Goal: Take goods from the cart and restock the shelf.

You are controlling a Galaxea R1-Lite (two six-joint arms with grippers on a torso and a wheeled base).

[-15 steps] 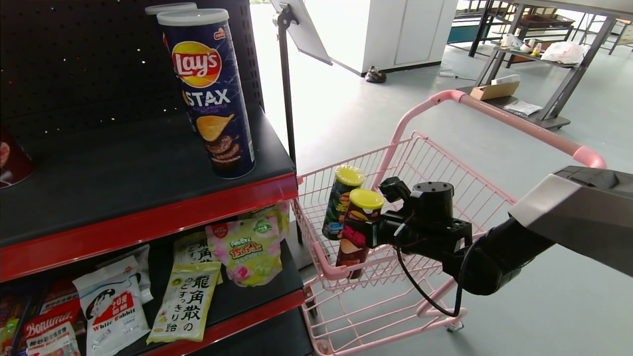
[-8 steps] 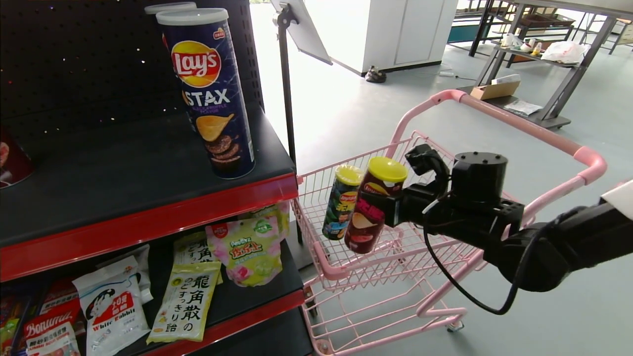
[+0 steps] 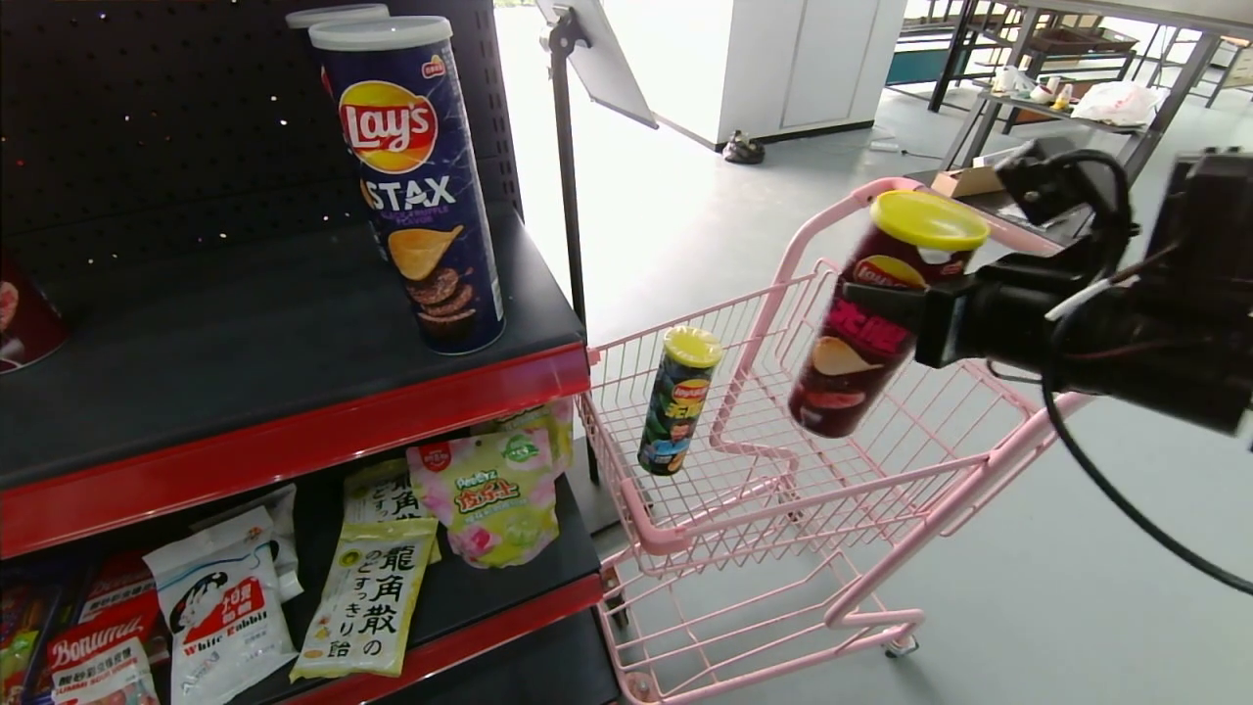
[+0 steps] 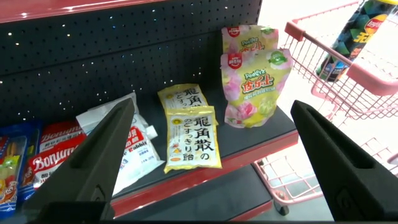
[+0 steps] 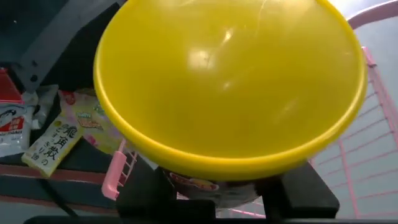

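On the left, a dark shelf (image 3: pixel 294 446) with red front edges is seen, and on its upper board a tall blue crisp tube (image 3: pixel 416 186) is set upright near the front corner, with a second tube (image 3: pixel 338 15) just behind it. On the lower board, flat snack packs are laid out: a white bag (image 3: pixel 230 602), then a yellow bag (image 3: pixel 367 597), then a pink and green pouch (image 3: pixel 494 494) propped at the end nearest the cart. The left fingers (image 4: pixel 93 168) are held in front of this lower board, spread wide apart, with nothing gripped between them. Just beside the shelf end, a pink wire cart (image 3: pixel 783 470) is parked. Inside its basket, at the corner closest to the shelf, a green can (image 3: pixel 678 401) with a yellow lid is left standing, slightly tilted. Farther right, a red can (image 3: pixel 871 333) with a yellow lid (image 5: pixel 230 81) is held in the air over the basket, in front of the cart's handle, well apart from the green can. It is tilted, its lid turned up and to the right, its base pointing down toward the basket. The right fingers (image 3: pixel 881 296) are closed on the red can's upper body, just under the lid, one on each side.
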